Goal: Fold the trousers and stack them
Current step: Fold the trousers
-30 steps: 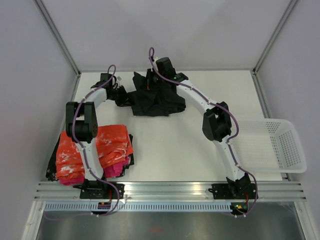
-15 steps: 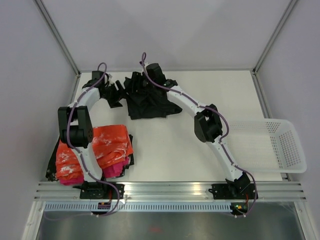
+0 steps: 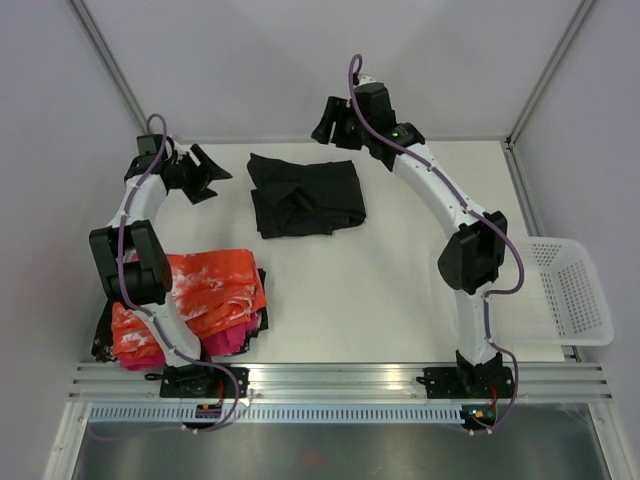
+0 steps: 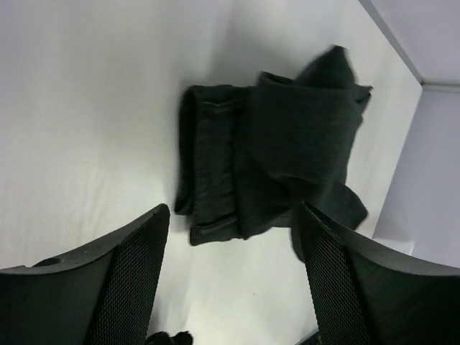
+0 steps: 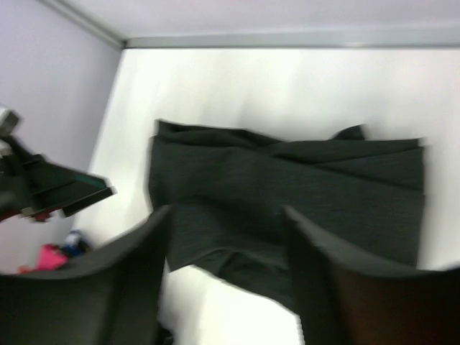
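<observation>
The black trousers lie folded into a rough rectangle at the back middle of the table, touched by neither arm. In the left wrist view the trousers sit beyond the tips, with bare table between the jaws. My left gripper hovers open to their left near the back-left corner, empty. My right gripper is raised above the table's back edge, open and empty. The trousers fill the blurred right wrist view below its spread fingers.
A stack of folded garments, orange-and-white on top of magenta-pink, lies at the near left by the left arm. A white mesh basket hangs off the table's right edge. Grey walls close in the back and sides.
Both grippers have let go of the trousers and opened. The left pulled away to the back-left corner; the right rose up and back. The trousers now lie flatter and neater.
</observation>
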`<move>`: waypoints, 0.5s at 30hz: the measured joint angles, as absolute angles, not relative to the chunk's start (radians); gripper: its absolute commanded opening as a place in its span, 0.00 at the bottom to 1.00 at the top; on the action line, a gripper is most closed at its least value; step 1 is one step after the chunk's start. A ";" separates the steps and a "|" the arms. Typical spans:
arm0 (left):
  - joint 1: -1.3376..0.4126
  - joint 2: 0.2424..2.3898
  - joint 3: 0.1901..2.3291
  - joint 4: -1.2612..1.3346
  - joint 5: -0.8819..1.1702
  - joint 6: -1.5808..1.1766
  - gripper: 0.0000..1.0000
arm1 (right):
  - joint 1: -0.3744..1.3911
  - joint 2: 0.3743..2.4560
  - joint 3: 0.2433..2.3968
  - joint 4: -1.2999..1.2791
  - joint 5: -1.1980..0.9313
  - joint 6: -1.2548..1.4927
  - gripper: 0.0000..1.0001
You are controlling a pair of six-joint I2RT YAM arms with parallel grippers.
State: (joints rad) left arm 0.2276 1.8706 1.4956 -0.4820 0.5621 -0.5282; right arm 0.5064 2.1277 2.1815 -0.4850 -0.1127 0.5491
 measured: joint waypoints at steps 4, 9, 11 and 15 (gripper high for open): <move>0.126 1.871 1.556 -0.488 0.577 -0.534 0.79 | 0.487 2.102 2.098 -0.477 -0.055 0.485 0.36; 0.013 1.871 1.597 -0.493 0.550 -0.558 0.79 | 0.535 2.217 2.031 -0.470 -0.103 0.462 0.27; -0.012 1.872 1.597 -0.504 0.524 -0.566 0.79 | 0.565 2.276 2.030 -0.466 -0.134 0.447 0.26; -0.037 1.887 1.597 -0.527 0.477 -0.572 0.79 | 0.655 2.349 2.017 -0.463 -0.191 0.387 0.23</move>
State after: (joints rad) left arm -0.0368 1.8870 1.5967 -0.5266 0.4774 -0.5716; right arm 0.6548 2.3489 2.0174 -0.4633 -0.1905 0.3874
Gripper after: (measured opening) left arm 0.784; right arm 0.241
